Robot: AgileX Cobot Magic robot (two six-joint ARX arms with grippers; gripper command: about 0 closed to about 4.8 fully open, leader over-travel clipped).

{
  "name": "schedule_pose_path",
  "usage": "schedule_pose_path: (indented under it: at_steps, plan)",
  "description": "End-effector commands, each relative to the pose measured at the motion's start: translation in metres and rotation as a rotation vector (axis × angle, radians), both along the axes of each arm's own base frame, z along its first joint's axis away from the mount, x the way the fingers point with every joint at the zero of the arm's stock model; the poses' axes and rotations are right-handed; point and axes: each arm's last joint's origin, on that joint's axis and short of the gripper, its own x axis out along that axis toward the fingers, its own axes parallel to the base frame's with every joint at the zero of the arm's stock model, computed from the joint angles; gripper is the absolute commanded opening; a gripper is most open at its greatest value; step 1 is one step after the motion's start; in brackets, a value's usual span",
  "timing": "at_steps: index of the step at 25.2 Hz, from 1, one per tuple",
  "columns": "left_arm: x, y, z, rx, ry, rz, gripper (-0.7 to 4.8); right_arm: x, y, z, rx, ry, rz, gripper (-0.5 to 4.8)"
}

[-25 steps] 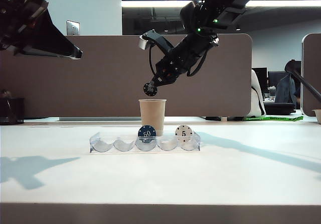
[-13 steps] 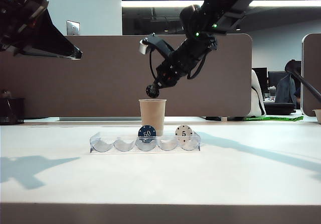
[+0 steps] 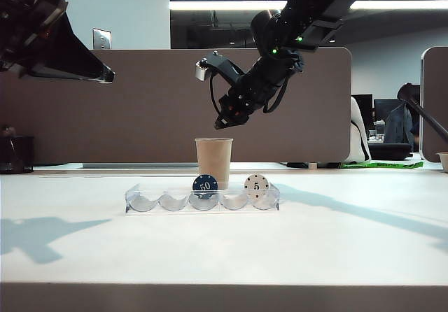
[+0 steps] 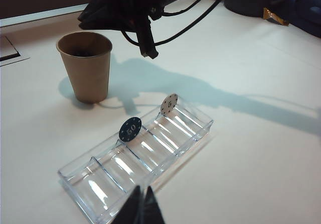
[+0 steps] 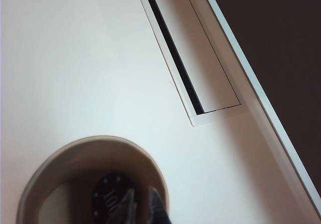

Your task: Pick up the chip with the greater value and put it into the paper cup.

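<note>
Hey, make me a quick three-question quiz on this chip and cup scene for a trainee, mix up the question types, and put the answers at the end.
1. True or false: the black 100 chip lies inside the paper cup.
2. Which chips stand in the clear tray? A) 50 and 5 B) 100 and 50 C) 5 only
3. Fill in: the right pincer hangs above the ____; the left pincer is off to the left of the tray.

Key: 1 true. 2 A: the blue 50 chip and the white 5 chip. 3 cup.
</note>
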Motion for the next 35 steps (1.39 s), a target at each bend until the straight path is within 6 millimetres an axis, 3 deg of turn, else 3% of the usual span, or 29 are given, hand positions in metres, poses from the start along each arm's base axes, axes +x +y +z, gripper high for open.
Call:
schedule_pose_path:
  at_steps: [1, 5, 7, 12, 14, 15, 19, 20, 28, 35]
  plan:
    - [0.0, 0.0, 0.002, -0.007, -0.007, -0.005, -0.05, 0.0, 0.0, 0.007, 0.015, -0.024, -0.003, 0.45]
    - [0.0, 0.0, 0.002, -0.006, -0.007, -0.005, -0.05, 0.0, -0.001, 0.015, 0.029, -0.057, -0.005, 0.33]
    - [0.0, 0.0, 0.002, -0.006, -0.008, -0.005, -0.05, -0.001, -0.001, 0.024, 0.05, -0.09, -0.012, -0.07]
    - [0.001, 0.0, 0.002, 0.001, -0.016, 0.013, -0.05, -0.002, -0.009, 0.056, 0.226, -0.126, -0.115, -0.06]
    - [0.002, 0.002, 0.003, 0.021, -0.039, 0.069, -0.05, 0.003, -0.028, 0.069, 0.372, -0.082, -0.237, -0.06]
    - [0.003, 0.002, 0.004, 0.036, -0.063, 0.084, -0.05, 0.01, -0.048, 0.076, 0.504, -0.011, -0.323, -0.06]
    - [0.003, 0.003, 0.006, 0.034, -0.084, 0.087, -0.05, 0.019, -0.086, 0.081, 0.67, 0.085, -0.436, -0.06]
    - [0.002, 0.003, 0.007, 0.033, -0.086, 0.087, -0.05, 0.022, -0.107, 0.085, 0.699, 0.1, -0.484, -0.06]
    - [0.004, 0.005, 0.007, 0.05, -0.094, 0.163, -0.05, 0.01, -0.159, 0.115, 0.681, 0.063, -0.572, -0.06]
    - [0.004, 0.007, 0.008, 0.022, -0.071, 0.213, -0.05, -0.023, -0.198, 0.16, 0.662, 0.026, -0.635, -0.06]
